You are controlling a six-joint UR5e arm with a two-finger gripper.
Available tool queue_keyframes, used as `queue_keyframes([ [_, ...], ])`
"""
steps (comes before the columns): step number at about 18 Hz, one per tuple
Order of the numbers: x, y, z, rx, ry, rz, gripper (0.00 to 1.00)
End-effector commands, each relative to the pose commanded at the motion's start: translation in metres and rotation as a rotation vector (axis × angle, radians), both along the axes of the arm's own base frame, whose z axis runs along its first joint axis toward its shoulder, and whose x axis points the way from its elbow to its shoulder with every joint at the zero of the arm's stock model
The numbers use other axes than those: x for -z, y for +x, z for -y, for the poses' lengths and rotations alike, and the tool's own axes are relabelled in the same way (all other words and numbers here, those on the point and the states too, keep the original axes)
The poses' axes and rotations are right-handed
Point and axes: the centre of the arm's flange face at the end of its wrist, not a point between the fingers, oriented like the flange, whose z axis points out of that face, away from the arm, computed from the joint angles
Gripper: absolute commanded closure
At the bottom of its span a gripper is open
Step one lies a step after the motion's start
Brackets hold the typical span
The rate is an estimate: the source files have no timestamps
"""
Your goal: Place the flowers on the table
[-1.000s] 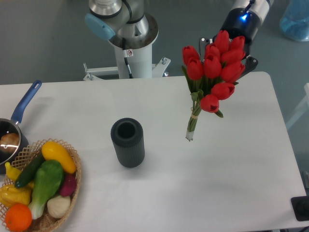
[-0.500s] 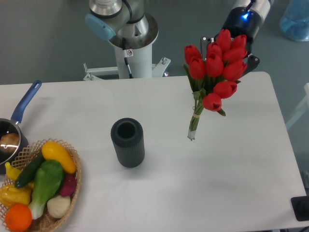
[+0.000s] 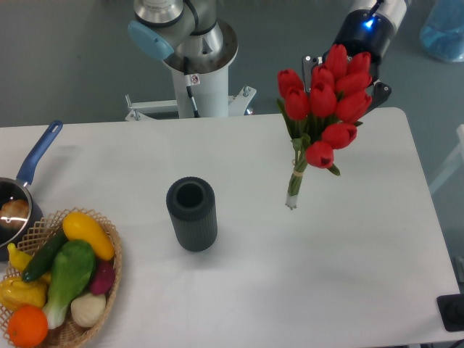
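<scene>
Flowers (image 3: 324,101) shifted slightly right | fingers (image 3: 378,90) behind blooms — clenched on flowers | above table (image 3: 304,268)

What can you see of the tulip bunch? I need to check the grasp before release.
The tulip bunch has about nine red blooms over green leaves, its stems bound with a pale tie. It hangs nearly upright, heads up, stem ends pointing down at the white table. The gripper sits behind the blooms, which hide its fingers; contact cannot be seen.

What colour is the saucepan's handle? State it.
Blue; the saucepan handle shows in the fixed camera view, at the table's left edge.
</scene>
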Motion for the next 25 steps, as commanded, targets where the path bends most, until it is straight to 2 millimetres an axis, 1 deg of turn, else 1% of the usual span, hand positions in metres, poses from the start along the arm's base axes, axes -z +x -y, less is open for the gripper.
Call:
queue_keyframes([
  [6,0.010,-0.017,0.016,-0.130,-0.295,-0.078,0.71],
  [7,0.016,-0.020,0.022,-0.165,-0.401,-0.104,0.71],
  [9,0.029,-0.023,0.022,-0.187,-0.562,-0.153,0.71],
  [10,0.045,-0.029,0.020,-0.187,-0.654,-0.163,0.71],
  [11,0.056,-0.030,0.016,-0.180,-0.715,-0.172,0.71],
  [12,0.065,-0.028,0.009,-0.173,-0.792,-0.188,0.71],
  [14,0.089,-0.027,-0.006,-0.148,-0.880,-0.189,0.71],
  [16,0.111,-0.021,-0.035,-0.095,-0.926,-0.196,0.71],
  [18,0.126,-0.019,-0.051,-0.057,-0.938,-0.189,0.71],
  [20,0.151,-0.010,-0.074,0.000,-0.954,-0.174,0.71],
  [22,0.173,-0.009,-0.082,0.029,-0.967,-0.149,0.71],
  [24,0.194,-0.005,-0.096,0.065,-0.979,-0.133,0.71],
  [25,0.204,-0.005,-0.098,0.074,-0.985,-0.121,0.71],
])
